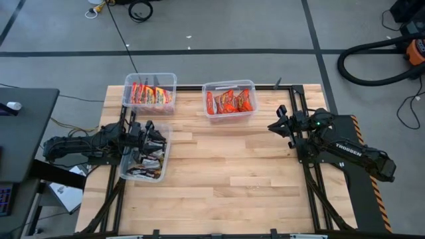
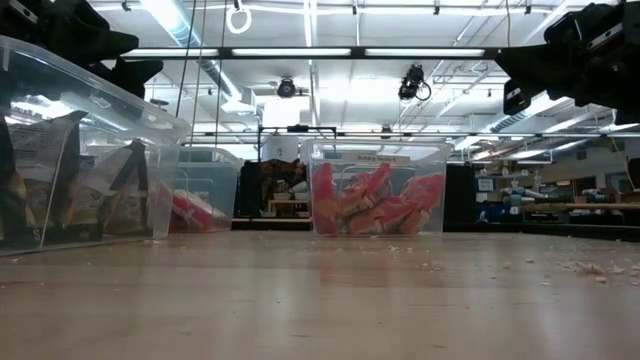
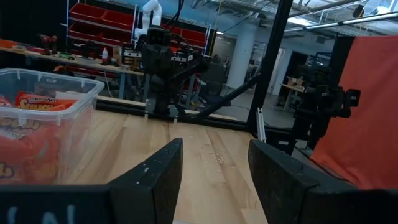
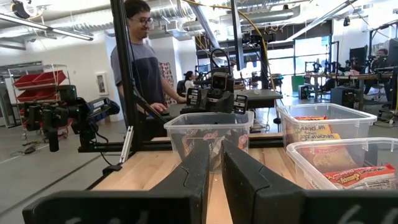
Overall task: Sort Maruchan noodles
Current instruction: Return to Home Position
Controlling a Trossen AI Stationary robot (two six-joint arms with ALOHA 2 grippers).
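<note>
The near stretch of the table (image 1: 252,179), across the bottom and middle of the high view, carries no loose packet. The low view shows only crumbs on the wood.

Next in, at the left of the high view, the left gripper (image 1: 151,136) hangs over the upper end of the lower-left bin (image 1: 166,159). This bin's long axis runs up and down the frame, and it holds the silver-black packets (image 1: 143,170). The gripper's fingers (image 3: 155,174) stand partway apart with nothing between them. Level with it at the right, the right gripper (image 1: 277,124) points toward frame left over bare wood. Its fingers (image 4: 193,171) are drawn almost together, with a thin slit between them, and grip nothing.

Farther back, the orange packets (image 1: 230,101) lie heaped in the upper-centre bin (image 1: 229,84). It sits up and to the left of the right gripper, which is the nearer arm to it. Farthest, the yellow-and-red packets (image 1: 149,95) fill the upper-left bin (image 1: 151,76), straight above the left gripper in the frame. Beyond the table, a person (image 4: 137,56) stands in the right wrist view.

Every packet in view sits in a bin, so the sorting looks done and only the pull-back remains. That move turns on the left gripper being over a bin wall: it should draw back toward frame left without dipping, while the right arm has open wood in front of it
</note>
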